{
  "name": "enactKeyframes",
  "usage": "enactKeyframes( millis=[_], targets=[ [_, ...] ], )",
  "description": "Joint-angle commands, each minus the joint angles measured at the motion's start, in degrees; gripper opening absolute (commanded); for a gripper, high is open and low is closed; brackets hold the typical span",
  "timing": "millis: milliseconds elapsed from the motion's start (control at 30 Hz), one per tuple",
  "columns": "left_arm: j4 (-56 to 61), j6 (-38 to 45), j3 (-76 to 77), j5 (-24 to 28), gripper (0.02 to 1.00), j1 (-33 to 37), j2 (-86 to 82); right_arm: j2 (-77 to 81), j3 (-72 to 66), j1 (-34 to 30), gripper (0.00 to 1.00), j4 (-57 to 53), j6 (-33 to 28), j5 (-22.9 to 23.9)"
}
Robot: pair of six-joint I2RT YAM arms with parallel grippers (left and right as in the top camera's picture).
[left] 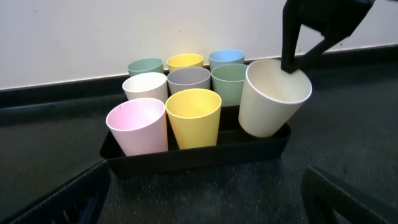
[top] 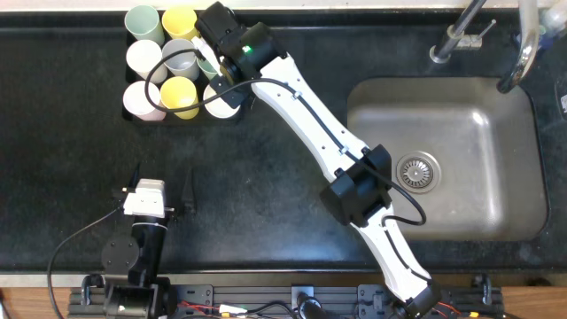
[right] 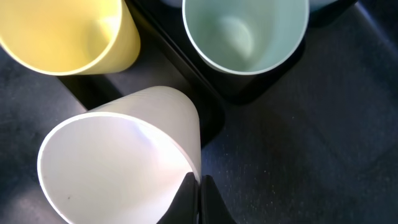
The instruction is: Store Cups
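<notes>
At about 7 o'clock on the black counter (top: 292,168), the left gripper (top: 162,184) hovers well above bare surface, its pincer spread wide and empty, facing the tray. The black tray (left: 186,160) lies at 11 o'clock, against the back wall, and holds upright cups in rows. Its front row has a pink cup (left: 137,127) and a yellow cup (left: 194,117). Behind them stand a white cup (left: 144,87), a grey cup (left: 188,79) and a green cup (left: 229,81), and the back row has sage, yellow and blue ones.

At the tray's front corner, toward 3 o'clock of the yellow cup, the cream cup (left: 272,96) leans tilted with its base down behind the tray wall. The right gripper (right: 194,190) pinches its rim, with the pincer narrow on the wall of the cup. The steel sink (top: 478,151) lies at 3 o'clock, well apart from the tray.
</notes>
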Motion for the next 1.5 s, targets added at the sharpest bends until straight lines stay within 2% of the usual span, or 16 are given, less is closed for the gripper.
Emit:
enactKeyframes(
  millis=[33, 1067, 1100, 1167, 1200, 1267, 1333, 1400, 1500],
  targets=[
    [-0.3, 0.9, 0.0, 0.7, 0.998, 0.0, -0.5, 1.2, 2.0, 0.7, 0.042, 0.5, 0.4, 0.2],
    [-0.3, 0.9, 0.0, 0.7, 0.998, 0.0, -0.5, 3.1, 0.0, 0.5, 0.049, 1.0, 0.4, -0.5],
    [-0.3, 0.9, 0.0, 0.7, 0.998, 0.0, -0.5, 3.1, 0.0, 0.5, 0.143, 1.4, 0.4, -0.4],
    [-0.3, 0.9, 0.0, 0.7, 0.998, 0.0, -0.5, 3.1, 0.0, 0.5, 0.481, 2.2, 0.4, -0.4],
    [-0.3, 0.9, 0.0, 0.7, 0.998, 0.0, -0.5, 3.1, 0.0, 0.6, 0.590, 2.4, 0.4, -0.4],
    [-0.3, 0.9, 0.0, 0.7, 0.998, 0.0, -0.5, 3.1, 0.0, 0.6, 0.741, 2.6, 0.4, -0.4],
    [-0.3, 0.9, 0.0, 0.7, 0.998, 0.0, -0.5, 3.1, 0.0, 0.5, 0.842, 2.8, 0.4, -0.4],
    [-0.3, 0.9, 0.0, 0.7, 0.998, 0.0, -0.5, 3.1, 0.0, 0.5, 0.989, 3.3, 0.4, -0.4],
    [-0.3, 0.9, 0.0, 0.7, 0.998, 0.0, -0.5, 3.1, 0.5, 0.2, 0.998, 3.5, 1.0, -0.2]
  ],
)
